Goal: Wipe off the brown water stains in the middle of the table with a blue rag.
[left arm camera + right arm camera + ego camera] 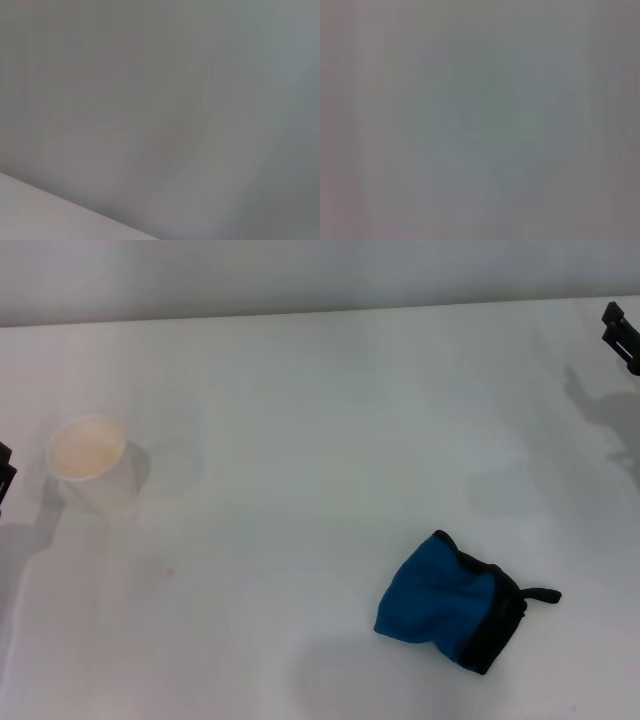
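I see blue rag (448, 602) bunched near tabletop (320, 420) front-right, middle stain-free: wiped already or never stained. Left gripper (5, 475), right gripper (622, 332) at edges, jaws unreadable.

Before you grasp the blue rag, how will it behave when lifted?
The blue rag lies crumpled in soft folds, so it probably droops and unfolds. It looks thin, so likely light. Its black edging may dangle.

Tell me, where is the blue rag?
In the head view, the blue rag lies bunched on the white table, front right, far from the paper cup.
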`<state>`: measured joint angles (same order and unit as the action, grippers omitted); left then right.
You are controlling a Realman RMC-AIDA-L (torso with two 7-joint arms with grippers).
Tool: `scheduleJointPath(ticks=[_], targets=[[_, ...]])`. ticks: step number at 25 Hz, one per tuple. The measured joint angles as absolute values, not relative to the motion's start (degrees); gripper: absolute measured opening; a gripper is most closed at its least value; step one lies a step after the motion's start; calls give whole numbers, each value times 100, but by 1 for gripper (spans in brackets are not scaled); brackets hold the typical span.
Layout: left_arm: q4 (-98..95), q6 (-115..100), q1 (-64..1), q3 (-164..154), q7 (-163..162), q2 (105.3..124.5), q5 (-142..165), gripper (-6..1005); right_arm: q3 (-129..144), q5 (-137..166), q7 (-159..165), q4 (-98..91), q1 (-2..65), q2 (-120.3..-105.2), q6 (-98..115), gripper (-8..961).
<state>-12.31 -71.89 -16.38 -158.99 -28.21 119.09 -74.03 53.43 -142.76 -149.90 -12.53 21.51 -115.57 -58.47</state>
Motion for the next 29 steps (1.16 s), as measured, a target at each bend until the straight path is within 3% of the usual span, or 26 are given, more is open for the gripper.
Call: scheduleJointPath(ticks=[29], targets=[[-1108, -7171, -1552, -15915, -2833, 11917, -7400, 887, 5071, -14292, -15029, -1046, 2228, -11580, -5841, 829]])
